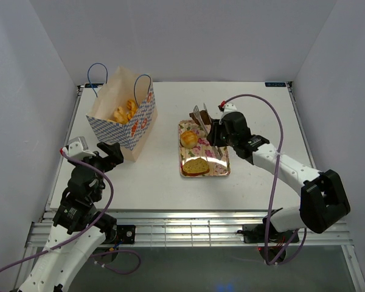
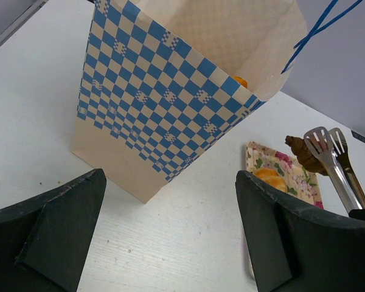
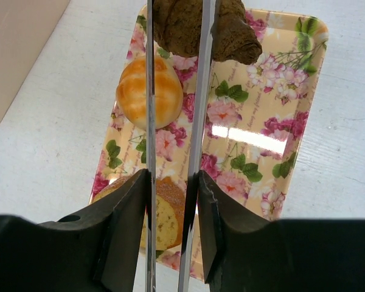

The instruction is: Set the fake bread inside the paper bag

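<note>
White table [image 1: 261,121] — dark brown bread [image 3: 231,33] crosswise in tongs — floral tray [image 3: 292,103] below

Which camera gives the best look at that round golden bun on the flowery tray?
Right wrist view: the round bun sits close up, its crust marks clear, though one arm of the tongs crosses it. Top external shows the bun small but whole; left wrist catches only part of it.

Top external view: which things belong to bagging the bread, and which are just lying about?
Job: tan paper bag with blue-checked sides; golden rolls inside it; round golden bun; flat toast slice; dark brown croissant; silver metal tongs.
Lying about: floral rectangular tray.
</note>
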### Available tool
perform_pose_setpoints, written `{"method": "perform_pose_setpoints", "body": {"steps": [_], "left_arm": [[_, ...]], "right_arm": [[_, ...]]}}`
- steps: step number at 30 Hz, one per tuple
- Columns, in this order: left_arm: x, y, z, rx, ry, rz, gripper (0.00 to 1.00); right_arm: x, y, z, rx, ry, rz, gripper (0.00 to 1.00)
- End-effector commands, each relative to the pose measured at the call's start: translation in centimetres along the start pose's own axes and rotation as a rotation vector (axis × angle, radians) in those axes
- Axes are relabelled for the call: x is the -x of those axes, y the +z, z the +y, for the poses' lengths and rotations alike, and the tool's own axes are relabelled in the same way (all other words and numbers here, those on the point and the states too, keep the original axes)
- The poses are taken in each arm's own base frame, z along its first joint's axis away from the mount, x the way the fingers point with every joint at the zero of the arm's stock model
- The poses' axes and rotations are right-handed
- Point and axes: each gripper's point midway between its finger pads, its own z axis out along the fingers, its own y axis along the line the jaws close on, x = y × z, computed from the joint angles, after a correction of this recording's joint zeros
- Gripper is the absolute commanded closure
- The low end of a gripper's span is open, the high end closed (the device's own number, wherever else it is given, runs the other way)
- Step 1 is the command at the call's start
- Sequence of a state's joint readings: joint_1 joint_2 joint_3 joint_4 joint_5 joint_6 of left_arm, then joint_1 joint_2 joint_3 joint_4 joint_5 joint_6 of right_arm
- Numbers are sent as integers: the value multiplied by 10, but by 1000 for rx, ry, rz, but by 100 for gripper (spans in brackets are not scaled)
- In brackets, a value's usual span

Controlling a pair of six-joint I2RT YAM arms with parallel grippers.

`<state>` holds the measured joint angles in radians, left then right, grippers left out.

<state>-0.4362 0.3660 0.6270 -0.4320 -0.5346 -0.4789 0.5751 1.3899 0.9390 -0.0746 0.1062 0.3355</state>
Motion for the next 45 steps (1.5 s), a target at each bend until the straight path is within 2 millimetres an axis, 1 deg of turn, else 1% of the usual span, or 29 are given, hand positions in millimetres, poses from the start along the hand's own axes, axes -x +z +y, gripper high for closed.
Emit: {"method": "perform_pose_setpoints", "body": {"steps": [1,2,6,9,10,12,13,15,16,17,19,20,22,25,26,29,30,32,33,35,36,38,39,40,41,42,43,44,45], "left_arm": [[0,1,-3,-14,-2,-4,2],[0,1,-3,-12,-2,-6,2],[2,0,-3,-15,-6,-11,2],[1,0,-2,-12,-4,-10,2],[1,0,-3,-14,-4,-9,2],[1,0,-3,-16,-4,-8,2],[1,0,-3,-17,-5,-9,2],[1,0,-3,-16,-4,-8,2],[1,0,-4,-17,-5,-6,2],[0,0,-4,-18,-5,-5,2],[0,0,-4,-19,-3,-3,2],[1,0,-4,-22,-4,-5,2],[0,0,-4,-19,-4,-6,2],[0,0,-4,-18,-5,-5,2],[0,0,-4,-20,-5,-4,2],[0,0,-5,-24,-5,-2,2],[0,0,-5,-24,-6,-3,2],[-1,0,-5,-24,-3,1,2],[-1,0,-5,-26,-4,0,2],[-1,0,-5,-26,-4,0,2],[-1,0,-5,-23,-2,-1,2],[0,0,-4,-23,-3,-3,2],[0,0,-4,-20,-3,-4,2],[0,0,-4,-19,-4,-6,2],[0,0,-4,-20,-4,-6,2],[0,0,-4,-19,-4,-6,2],[0,0,-3,-19,-4,-6,2],[0,0,-4,-20,-5,-7,2],[1,0,-4,-20,-6,-9,2]], "right_arm": [[52,-26,13,34,-7,-141,75],[54,-30,15,44,-10,-148,75],[83,-53,29,97,-33,-216,74],[97,-66,39,135,-51,-238,74],[111,-73,46,154,-60,-264,74],[123,-81,54,180,-71,-281,74],[138,-89,61,196,-81,-315,74],[152,-94,69,213,-92,-340,74],[165,-102,75,226,-99,-372,74],[171,-103,77,229,-100,-384,74],[172,-99,85,261,-109,-364,74],[177,-100,89,270,-111,-369,73],[175,-94,90,277,-108,-357,72],[159,-76,80,236,-96,-316,66],[150,-67,73,207,-90,-301,62],[138,-47,50,92,-81,-276,56],[130,-36,40,57,-81,-251,56],[127,-26,29,22,-75,-237,56],[124,-16,21,3,-69,-219,56],[124,-6,14,-9,-66,-206,56],[120,5,9,-22,-68,-187,56],[126,14,-1,-39,-72,-184,55],[122,25,-10,-57,-74,-163,55],[130,27,-14,-62,-84,-172,55],[132,32,-18,-67,-88,-170,55],[130,42,-31,-89,-85,-153,54],[131,46,-36,-95,-86,-151,54],[139,49,-38,-91,-88,-159,54],[135,59,-51,-104,-80,-140,54]]}}
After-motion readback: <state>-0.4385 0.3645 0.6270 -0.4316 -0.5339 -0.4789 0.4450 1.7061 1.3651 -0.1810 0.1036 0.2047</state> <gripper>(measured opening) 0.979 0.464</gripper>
